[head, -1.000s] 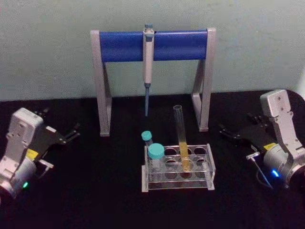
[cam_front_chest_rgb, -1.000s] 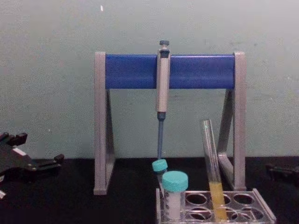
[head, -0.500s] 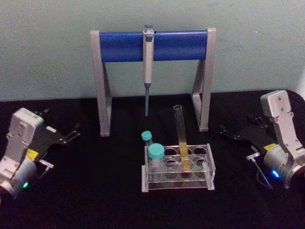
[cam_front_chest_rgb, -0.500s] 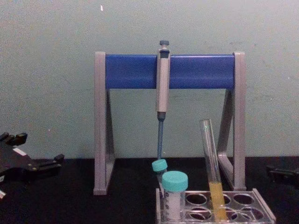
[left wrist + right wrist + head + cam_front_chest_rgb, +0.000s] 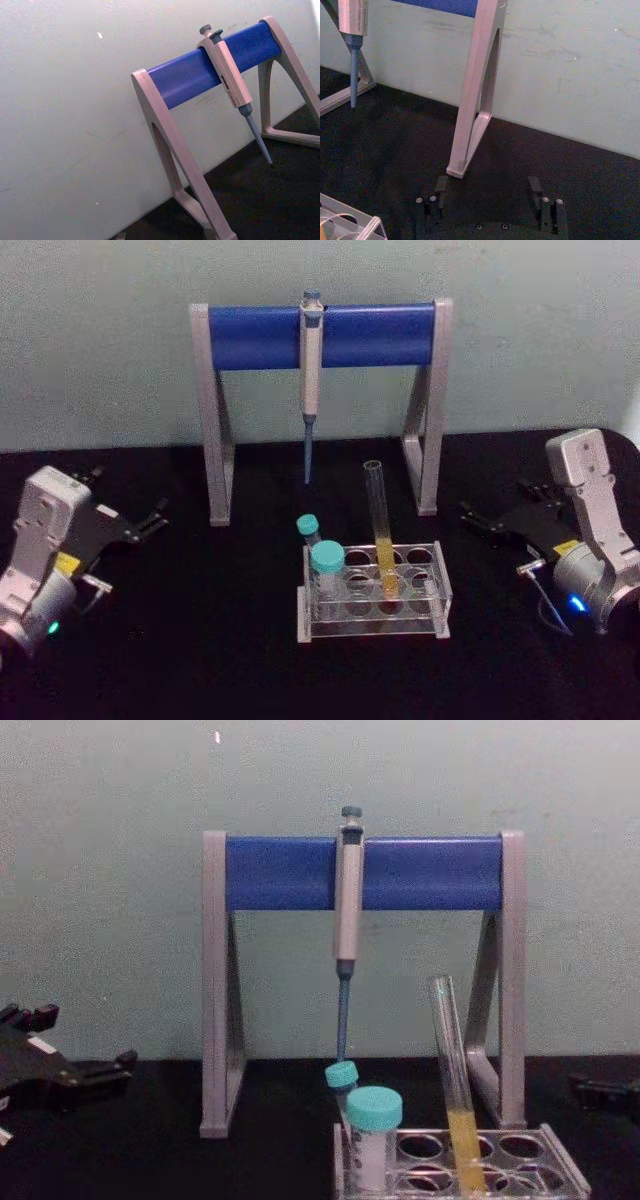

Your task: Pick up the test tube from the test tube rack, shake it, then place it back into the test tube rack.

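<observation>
The test tube (image 5: 380, 530) stands in the back row of the clear test tube rack (image 5: 441, 592), leaning slightly, with yellow-orange liquid in its lower part. The chest view shows the test tube (image 5: 454, 1090) rising from the test tube rack (image 5: 562, 1176) at the lower right. My left gripper (image 5: 126, 496) rests open on the black table far to the left of the rack. Well to the right of the rack, my right gripper (image 5: 500, 498) is open too; its own wrist view shows the right gripper (image 5: 488, 187) with fingers wide apart and nothing between them.
Two teal-capped tubes (image 5: 326, 562) stand at the rack's left end. Behind the rack is a grey-and-blue pipette stand (image 5: 320, 335) with a pipette (image 5: 311, 380) hanging from its bar. The stand's right leg (image 5: 475, 100) is just ahead of my right gripper. A pale wall closes off the back.
</observation>
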Available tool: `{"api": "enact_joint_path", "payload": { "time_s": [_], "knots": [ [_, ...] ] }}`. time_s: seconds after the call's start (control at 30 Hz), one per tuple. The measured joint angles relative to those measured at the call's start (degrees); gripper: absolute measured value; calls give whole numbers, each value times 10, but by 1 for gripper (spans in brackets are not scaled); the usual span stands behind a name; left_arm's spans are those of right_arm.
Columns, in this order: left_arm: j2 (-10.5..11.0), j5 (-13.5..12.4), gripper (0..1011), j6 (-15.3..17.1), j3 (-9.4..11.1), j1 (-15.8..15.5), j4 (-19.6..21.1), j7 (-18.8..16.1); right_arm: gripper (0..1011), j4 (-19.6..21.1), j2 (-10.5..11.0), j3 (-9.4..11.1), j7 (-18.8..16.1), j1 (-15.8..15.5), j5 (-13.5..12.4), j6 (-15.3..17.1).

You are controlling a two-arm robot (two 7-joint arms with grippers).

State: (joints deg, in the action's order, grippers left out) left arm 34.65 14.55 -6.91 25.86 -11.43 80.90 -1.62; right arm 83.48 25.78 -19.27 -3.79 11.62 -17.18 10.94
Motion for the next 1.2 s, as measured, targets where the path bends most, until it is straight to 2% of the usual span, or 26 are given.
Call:
{"api": "enact_joint_path", "payload": {
  "time_s": [1.2],
  "knots": [
    [0, 0, 1001, 0, 0, 0, 0, 0, 1000, 0, 0, 0, 0, 0, 0, 0]
  ]
}}
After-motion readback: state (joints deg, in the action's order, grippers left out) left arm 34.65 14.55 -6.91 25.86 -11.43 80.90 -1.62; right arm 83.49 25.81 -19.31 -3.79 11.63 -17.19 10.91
